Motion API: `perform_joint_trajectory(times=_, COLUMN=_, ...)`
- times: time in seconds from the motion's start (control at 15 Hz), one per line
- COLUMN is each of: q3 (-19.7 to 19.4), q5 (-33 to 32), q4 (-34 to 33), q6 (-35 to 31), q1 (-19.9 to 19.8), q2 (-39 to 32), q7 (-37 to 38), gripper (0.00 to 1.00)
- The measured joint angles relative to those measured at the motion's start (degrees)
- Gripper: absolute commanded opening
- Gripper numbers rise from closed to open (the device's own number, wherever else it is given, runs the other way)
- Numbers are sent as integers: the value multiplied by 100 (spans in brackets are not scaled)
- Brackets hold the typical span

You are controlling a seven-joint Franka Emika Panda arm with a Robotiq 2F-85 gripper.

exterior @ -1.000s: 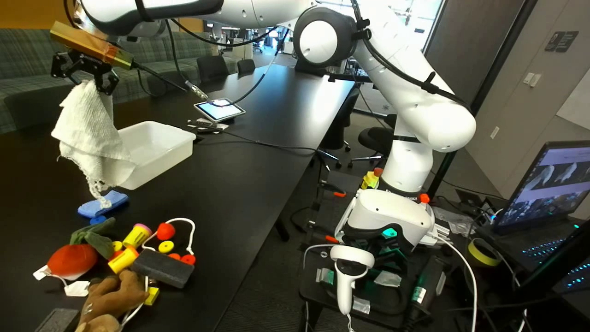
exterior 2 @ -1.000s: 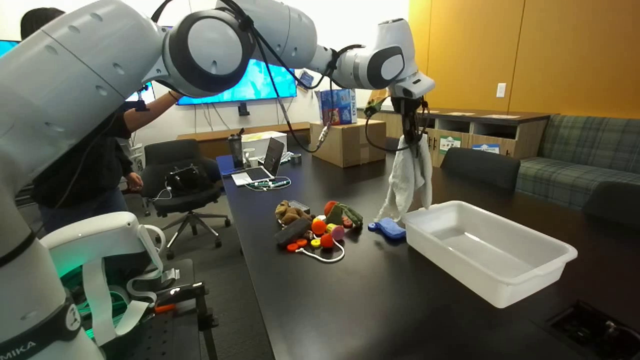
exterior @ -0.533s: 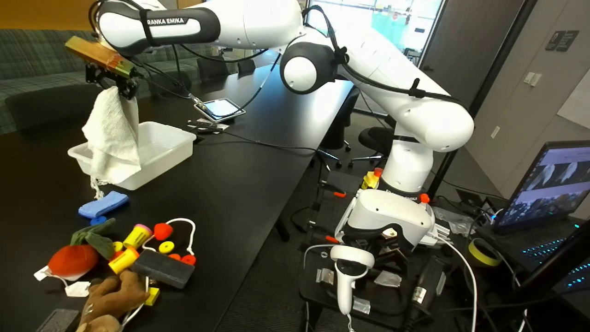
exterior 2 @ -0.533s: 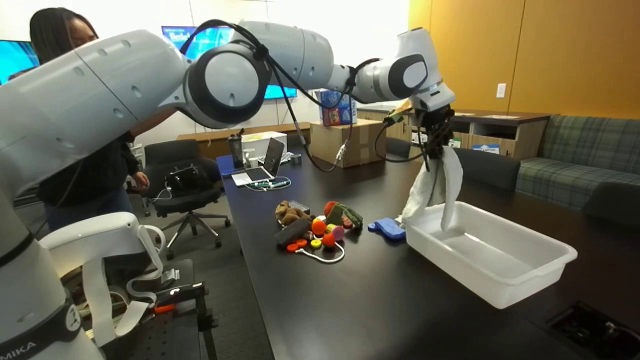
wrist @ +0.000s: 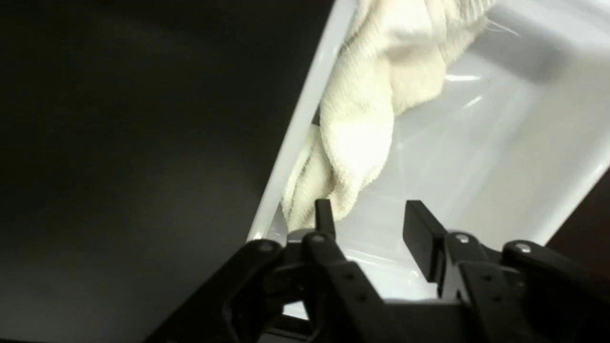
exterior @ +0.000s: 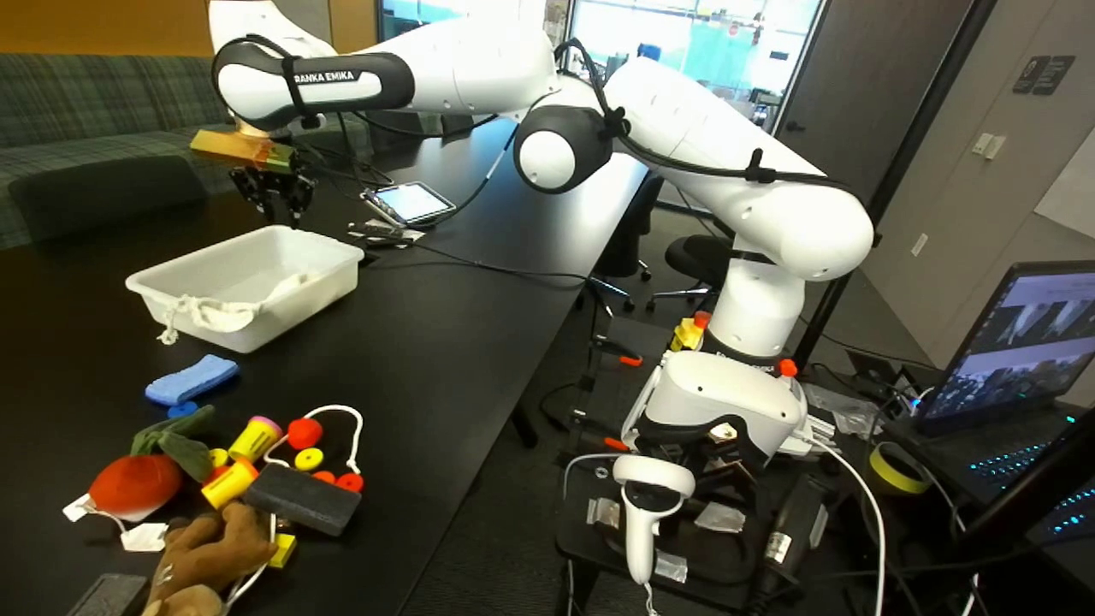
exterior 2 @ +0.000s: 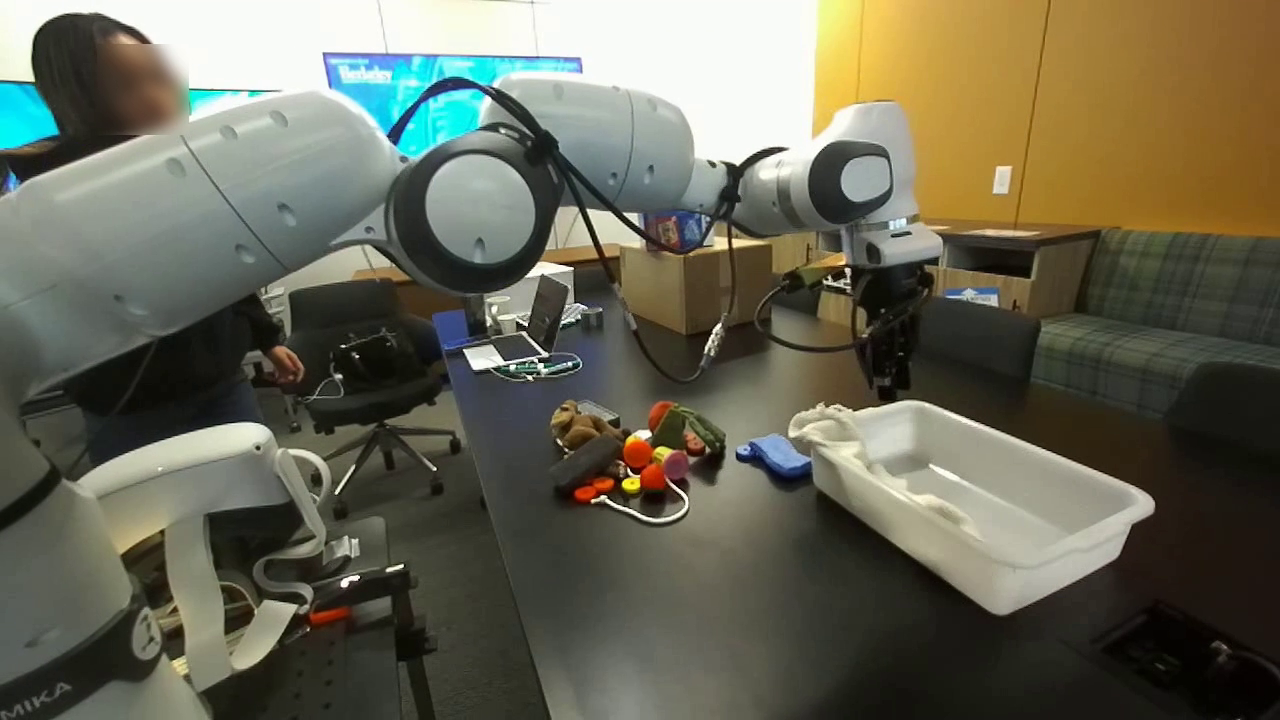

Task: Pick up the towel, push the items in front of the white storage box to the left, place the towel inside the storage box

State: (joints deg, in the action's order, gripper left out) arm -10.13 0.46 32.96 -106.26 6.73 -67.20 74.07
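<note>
cream-white and rumpled, the towel (wrist: 360, 114) lies mostly inside the white storage box (exterior 2: 1065, 570), bunched along one long wall, with a knotted edge (exterior: 224, 315) slung over the rim; in an exterior view that edge hangs outside the box's near left end, and i can't tell whether its lowest bit touches the table (exterior: 411, 359). the gripper (wrist: 369, 212) has its two fingers (wrist: 421, 233) apart, with pale box floor showing between them in the wrist view. in both exterior views it points down near the far side of the box, its tips above the rim and apart from the towel. a blue sponge (exterior 2: 778, 457) rests on the table just left of the box in an exterior view, with a small blue disc (exterior: 182, 410) close beside it. farther left sits a loose heap (exterior 2: 637, 453): a red plush (exterior: 133, 483) with green leaves (exterior: 184, 452), a brown plush (exterior: 205, 547), a dark grey block (exterior: 304, 498), yellow cylinders (exterior: 229, 484) and a white cord (exterior: 358, 428) with red beads (exterior: 304, 432). in an exterior view a person (exterior 2: 190, 355) stands at far left behind the arm (exterior 2: 480, 205), face blurred, and a cardboard box (exterior 2: 690, 290) and a laptop (exterior 2: 545, 315) occupy the table's far end.
</note>
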Motion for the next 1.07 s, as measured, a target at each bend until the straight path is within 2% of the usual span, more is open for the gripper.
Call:
perform_joint_trajectory(times=0.13, q3=127, q5=1, q4=-59, q6=333, q1=50, q2=-27, q7=-486, gripper=95)
perform_joint_trajectory(times=0.27, q3=300, q5=11, q4=-136, q6=548, q1=110, q2=-23, q7=-971, gripper=100)
perform_joint_trajectory(times=0.6, q3=674, q5=105, q4=-206, q6=888, q1=32, q2=135, q7=-2376, gripper=100)
perform_joint_trajectory(times=1.07, q3=1085, q5=337, q4=31, q6=1899, q1=-489, q2=620, q7=-4489, gripper=100)
